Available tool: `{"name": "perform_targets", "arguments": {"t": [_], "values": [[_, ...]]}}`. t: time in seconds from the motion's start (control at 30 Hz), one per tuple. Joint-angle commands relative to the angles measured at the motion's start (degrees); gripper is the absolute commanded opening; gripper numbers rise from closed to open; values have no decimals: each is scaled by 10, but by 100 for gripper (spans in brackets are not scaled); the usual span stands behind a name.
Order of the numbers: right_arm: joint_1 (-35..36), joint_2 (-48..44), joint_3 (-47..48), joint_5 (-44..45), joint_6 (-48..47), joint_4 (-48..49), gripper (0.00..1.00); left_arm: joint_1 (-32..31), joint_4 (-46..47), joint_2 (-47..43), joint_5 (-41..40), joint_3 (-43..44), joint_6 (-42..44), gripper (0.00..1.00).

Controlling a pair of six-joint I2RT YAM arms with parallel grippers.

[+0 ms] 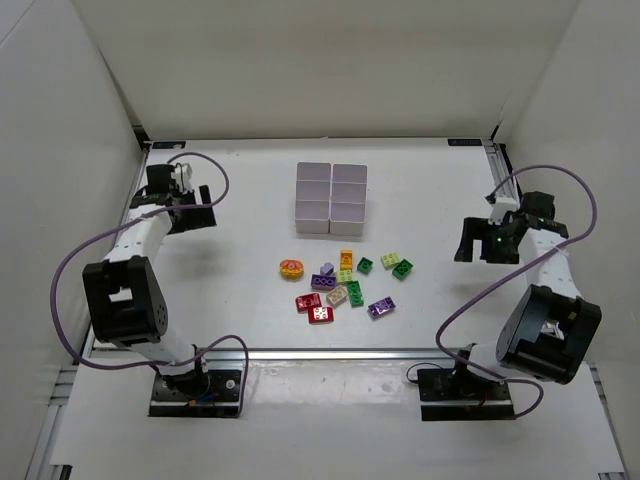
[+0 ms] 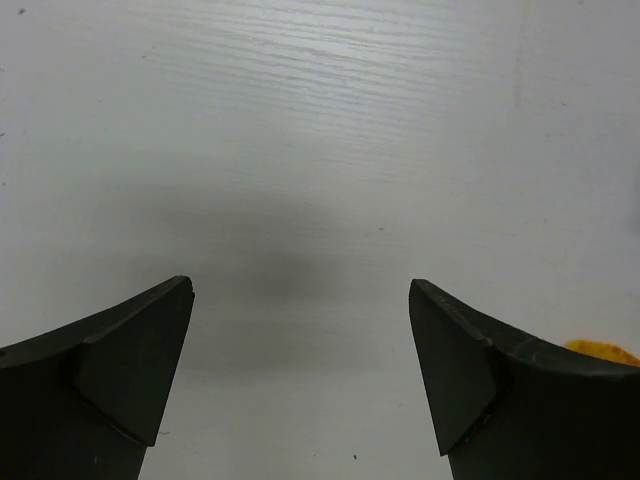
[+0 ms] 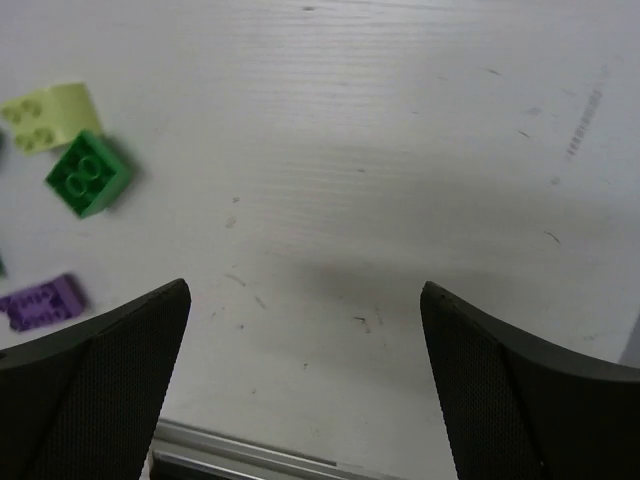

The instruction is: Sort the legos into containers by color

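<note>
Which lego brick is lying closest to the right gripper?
The dark green brick at the pile's right edge, just right of a lime brick; all other bricks lie farther from the right gripper.

White surface (image 1: pixel 230 210) before me carried containers (image 1: pixel 329 225), six joined boxes, toward far middle. Just nearer me legos (image 1: pixel 337 294) lay scattered, apart from boxes: green, lime, purple, red, yellow, tan; orange piece (image 1: pixel 291 267) at cluster's left edge.

Mixed-colour legos (image 1: pixel 340 285) scattered loose on table, just before white containers (image 1: pixel 331 198)
</note>
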Motion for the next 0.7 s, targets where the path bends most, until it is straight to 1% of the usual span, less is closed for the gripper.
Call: {"name": "perform_targets", "arguments": {"t": [0.0, 0.03, 0.07, 0.1, 0.13, 0.2, 0.27, 0.3, 0.37, 0.4, 0.5, 0.53, 0.67], "values": [[52, -28, 34, -117, -107, -77, 99, -6, -27, -10, 87, 33, 66, 99], [67, -37, 32, -150, -151, -98, 99, -6, -39, -12, 109, 34, 104, 100], [85, -47, 27, -170, -218, -114, 98, -6, -50, -17, 133, 37, 127, 99], [128, -67, 18, -169, -229, -109, 95, -6, -57, -26, 178, 38, 148, 99], [149, -74, 8, -171, -240, -103, 94, -6, -66, -32, 196, 38, 183, 99], [215, -81, -13, -186, -291, -92, 89, -7, -81, -42, 235, 39, 215, 99], [242, -79, -32, -204, -325, -79, 88, -7, -92, -45, 252, 44, 252, 99], [253, -76, -38, -211, -364, -60, 89, -6, -103, -42, 264, 53, 261, 99], [271, -61, -47, -229, -408, -46, 89, -8, -115, -38, 275, 66, 277, 99], [276, -52, -44, -233, -453, -44, 89, -8, -118, -34, 275, 73, 279, 99], [285, 1, -20, -241, -533, -84, 91, -12, -125, -20, 280, 100, 286, 99], [283, 9, -17, -239, -586, -91, 92, -11, -127, -13, 281, 109, 286, 99], [269, 53, -11, -223, -660, -58, 95, -13, -127, 1, 274, 130, 279, 99]]}}
